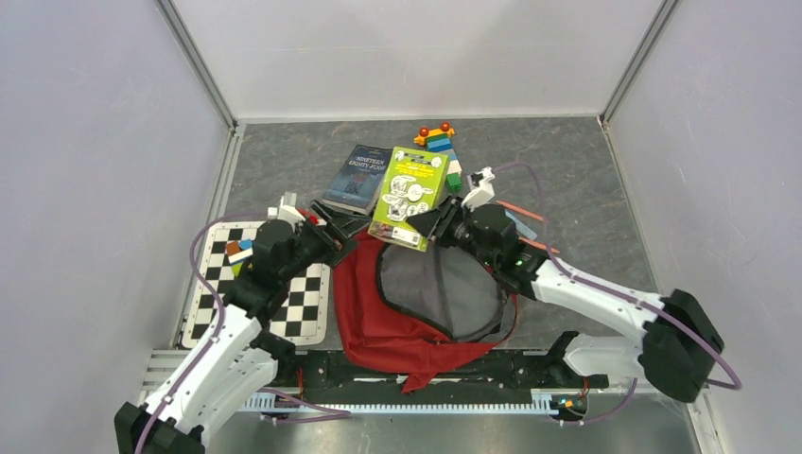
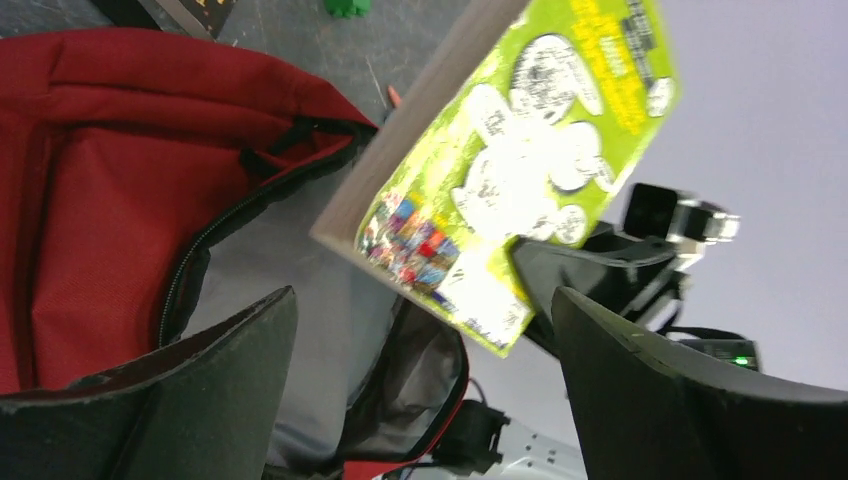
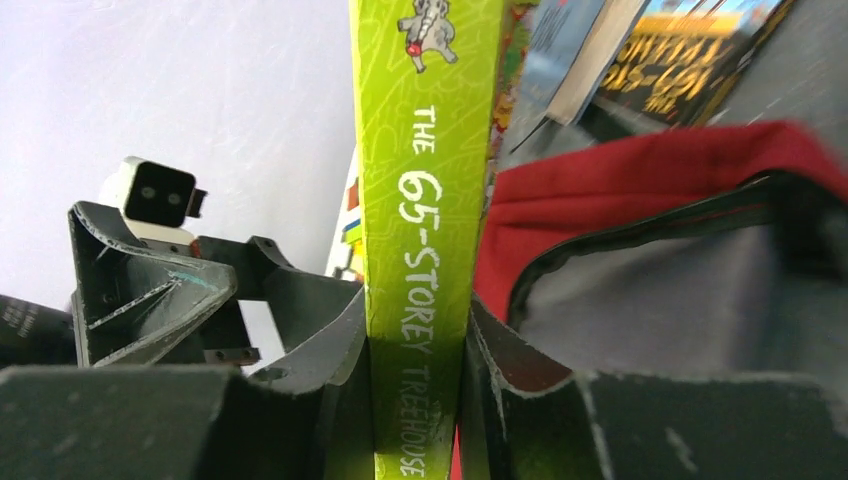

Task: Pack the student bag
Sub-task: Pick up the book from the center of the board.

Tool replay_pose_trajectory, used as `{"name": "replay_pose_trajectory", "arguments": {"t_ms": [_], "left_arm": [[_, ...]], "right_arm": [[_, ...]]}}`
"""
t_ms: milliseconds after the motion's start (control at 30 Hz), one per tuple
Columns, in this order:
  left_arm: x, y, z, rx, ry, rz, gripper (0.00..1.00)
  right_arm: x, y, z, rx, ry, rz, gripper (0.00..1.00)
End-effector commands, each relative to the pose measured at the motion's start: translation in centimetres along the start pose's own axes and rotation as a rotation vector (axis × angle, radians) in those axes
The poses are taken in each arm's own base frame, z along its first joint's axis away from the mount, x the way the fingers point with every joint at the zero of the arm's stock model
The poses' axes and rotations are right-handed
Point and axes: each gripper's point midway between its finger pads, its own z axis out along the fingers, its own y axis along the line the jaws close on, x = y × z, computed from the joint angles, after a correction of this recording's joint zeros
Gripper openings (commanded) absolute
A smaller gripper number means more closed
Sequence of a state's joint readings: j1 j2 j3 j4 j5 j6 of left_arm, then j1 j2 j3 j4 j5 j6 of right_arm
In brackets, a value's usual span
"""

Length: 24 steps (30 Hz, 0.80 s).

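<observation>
My right gripper [image 1: 437,225] is clamped across the covers of the green book [image 1: 409,194], tilting it over the mouth of the student bag [image 1: 378,331], which lies unzipped between my arms with its grey lining [image 1: 444,284] showing. My left gripper [image 1: 329,238] stands wide and empty at the bag's far-left rim (soft cloth, I reckon it sags shut unpropped), so that firmer zippered rim looks like the place to pinch. The book looks rigid and light, fine for one grip.
</observation>
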<state>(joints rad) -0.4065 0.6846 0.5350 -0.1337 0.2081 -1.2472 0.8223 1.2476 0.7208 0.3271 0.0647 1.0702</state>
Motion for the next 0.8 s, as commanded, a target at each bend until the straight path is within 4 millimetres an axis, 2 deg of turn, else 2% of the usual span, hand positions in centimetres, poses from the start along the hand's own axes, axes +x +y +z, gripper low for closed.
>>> {"name": "replay_pose_trajectory", "arguments": {"t_ms": [0, 100, 233, 333, 467, 600, 767], "left_arm": [[1.7, -0.7, 0.2, 0.029, 0.134, 0.205, 1.0], [2.4, 0.1, 0.6, 0.003, 0.2, 0.299, 1.0], [2.8, 2.0, 0.9, -0.078, 0.259, 0.394, 1.0], [3.5, 3.6, 1.0, -0.152, 0.294, 0.422, 0.99], [5.8, 4.0, 1.5, -0.204, 0.309, 0.505, 0.98], [8.8, 4.4, 2.8, -0.295, 0.316, 0.582, 0.98], [12.7, 2.3, 4.5, -0.365, 0.301, 0.771, 0.99]], "right_arm": [[-8.1, 4.8, -3.7, -0.031, -0.262, -0.28, 0.0], [-10.2, 3.1, -5.8, 0.1, -0.288, -0.448, 0.0], [-12.2, -1.0, -8.8, 0.315, -0.238, -0.622, 0.0], [-13.3, -2.3, -10.8, 0.395, -0.202, -0.703, 0.0], [-14.2, -3.1, -13.1, 0.493, -0.164, -0.766, 0.0], [-14.3, -3.3, -14.4, 0.513, -0.168, -0.775, 0.0], [-14.5, -3.3, -15.6, 0.516, -0.197, -0.759, 0.0]]}}
